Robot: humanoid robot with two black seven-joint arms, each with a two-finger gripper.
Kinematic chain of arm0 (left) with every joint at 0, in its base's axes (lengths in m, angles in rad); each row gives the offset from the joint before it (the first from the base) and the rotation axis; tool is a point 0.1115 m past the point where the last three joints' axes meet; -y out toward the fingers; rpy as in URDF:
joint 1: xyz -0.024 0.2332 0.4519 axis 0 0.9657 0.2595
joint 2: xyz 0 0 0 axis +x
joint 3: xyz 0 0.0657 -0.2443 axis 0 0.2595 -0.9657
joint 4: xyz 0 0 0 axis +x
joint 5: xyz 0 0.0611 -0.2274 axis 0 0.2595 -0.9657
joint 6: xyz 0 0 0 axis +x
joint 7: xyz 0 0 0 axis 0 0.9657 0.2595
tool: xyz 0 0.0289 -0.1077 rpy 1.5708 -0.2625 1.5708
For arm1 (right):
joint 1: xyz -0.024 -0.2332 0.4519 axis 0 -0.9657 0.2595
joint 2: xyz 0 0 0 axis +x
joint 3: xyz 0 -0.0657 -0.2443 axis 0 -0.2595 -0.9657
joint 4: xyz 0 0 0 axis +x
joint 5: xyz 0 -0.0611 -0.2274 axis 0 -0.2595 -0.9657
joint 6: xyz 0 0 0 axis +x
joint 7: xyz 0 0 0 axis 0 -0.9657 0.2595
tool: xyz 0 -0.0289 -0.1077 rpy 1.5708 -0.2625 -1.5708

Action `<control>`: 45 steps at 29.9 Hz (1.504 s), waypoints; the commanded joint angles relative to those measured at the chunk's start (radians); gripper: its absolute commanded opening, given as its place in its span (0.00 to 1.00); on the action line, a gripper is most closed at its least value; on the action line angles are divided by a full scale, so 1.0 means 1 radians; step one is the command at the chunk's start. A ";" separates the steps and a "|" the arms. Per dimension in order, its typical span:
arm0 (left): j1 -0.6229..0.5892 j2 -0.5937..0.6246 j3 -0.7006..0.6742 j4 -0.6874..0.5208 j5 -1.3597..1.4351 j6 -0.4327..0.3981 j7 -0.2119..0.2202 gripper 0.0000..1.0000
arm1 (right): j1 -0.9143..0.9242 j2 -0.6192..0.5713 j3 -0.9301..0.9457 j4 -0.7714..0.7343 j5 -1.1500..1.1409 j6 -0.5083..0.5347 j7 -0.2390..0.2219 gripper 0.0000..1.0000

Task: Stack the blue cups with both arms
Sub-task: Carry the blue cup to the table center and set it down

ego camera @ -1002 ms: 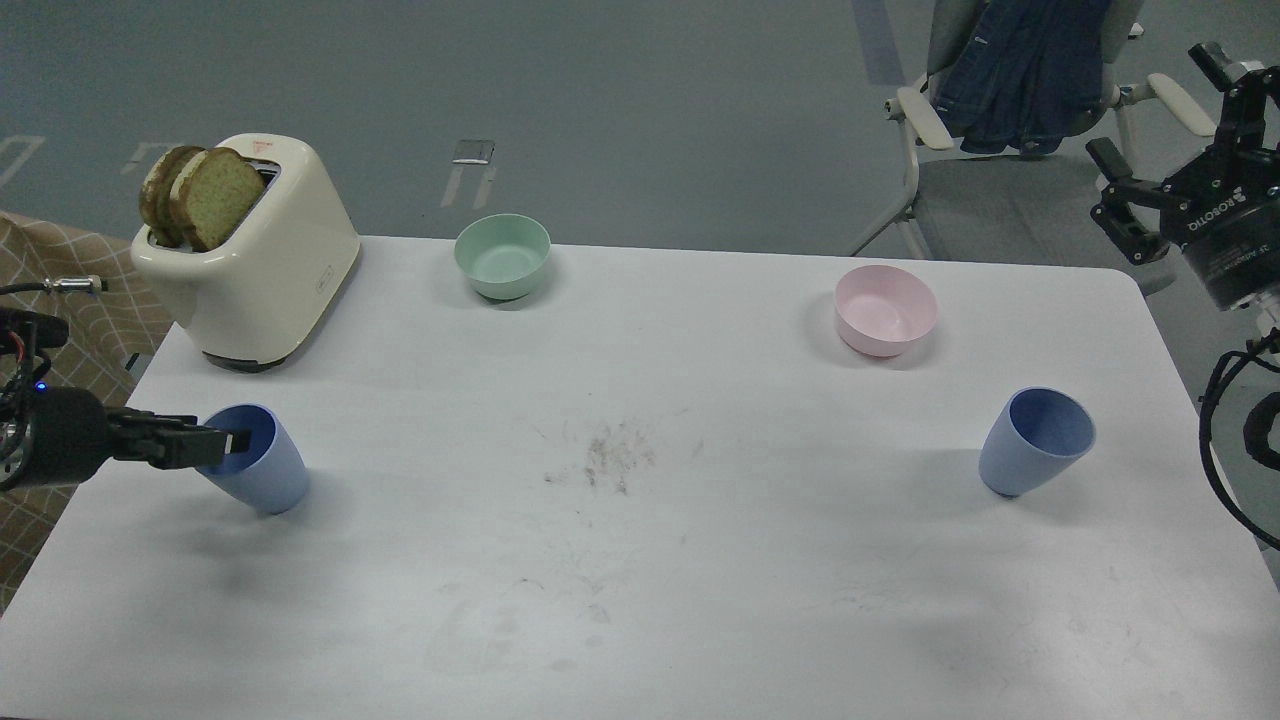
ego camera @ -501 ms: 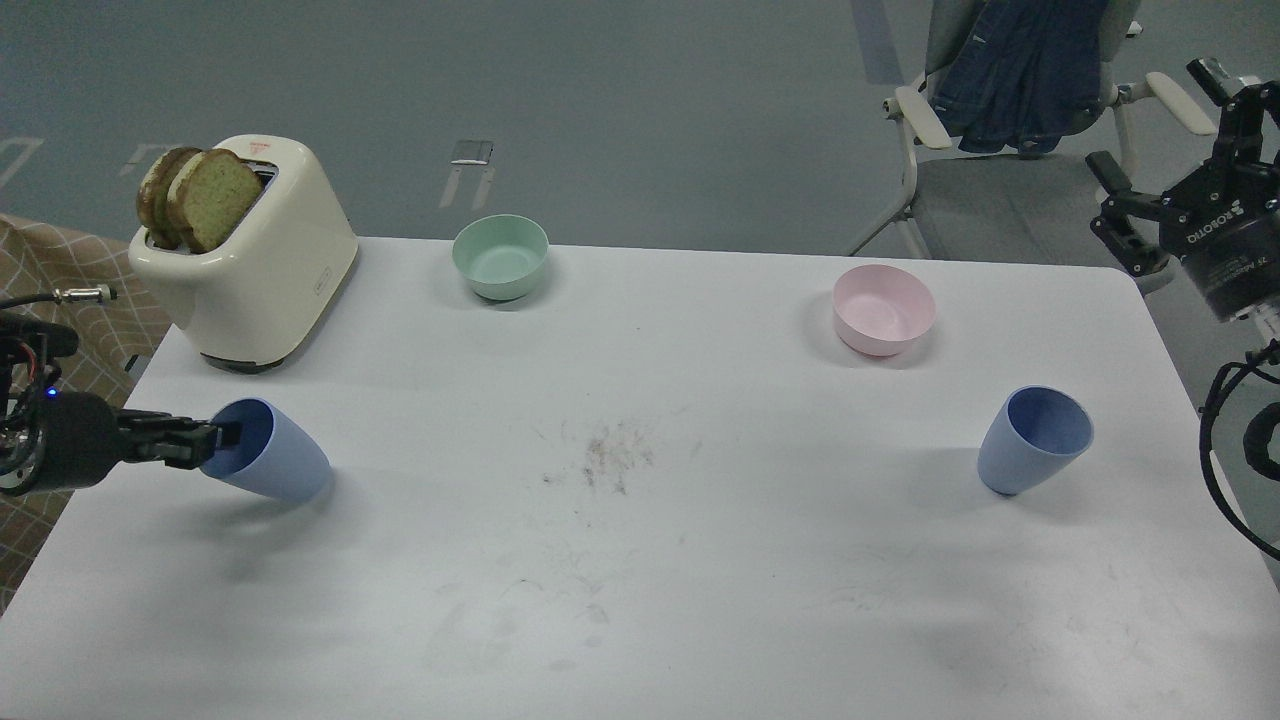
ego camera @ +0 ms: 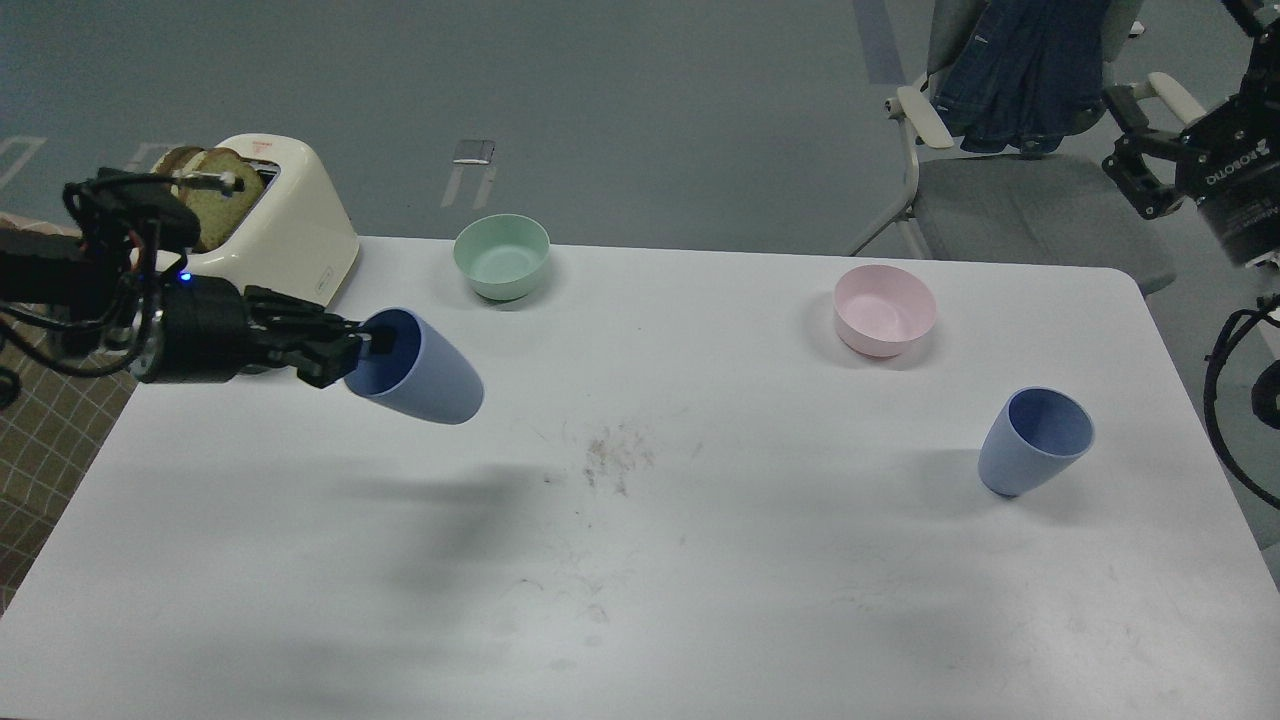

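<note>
Blue cup (ego camera: 425, 368) matte periwinkle, tipped sideways, rim pinched by left tool (ego camera: 372, 345).

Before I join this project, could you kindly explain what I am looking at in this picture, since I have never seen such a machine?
This is the view from a humanoid robot's head, looking down at a white table. Its two black arms enter from the sides. The left gripper pinches the rim of one blue cup, carried tilted above the table. The second blue cup stands on the right. The right gripper is open, raised off the table's right edge, holding nothing. Also there: a green bowl, a pink bowl, and a toaster with bread.
</note>
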State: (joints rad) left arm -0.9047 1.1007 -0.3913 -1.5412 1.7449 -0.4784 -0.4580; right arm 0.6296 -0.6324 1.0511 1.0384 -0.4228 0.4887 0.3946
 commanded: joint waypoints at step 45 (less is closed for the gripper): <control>-0.290 -0.765 0.445 0.320 0.177 -0.010 0.124 0.00 | 0.389 -0.003 -0.229 -0.006 -0.050 0.000 0.000 1.00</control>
State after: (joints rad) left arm -1.1998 0.3348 0.0463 -1.2210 1.9221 -0.4888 -0.3343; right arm 1.0176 -0.6337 0.8221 1.0324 -0.4739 0.4884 0.3944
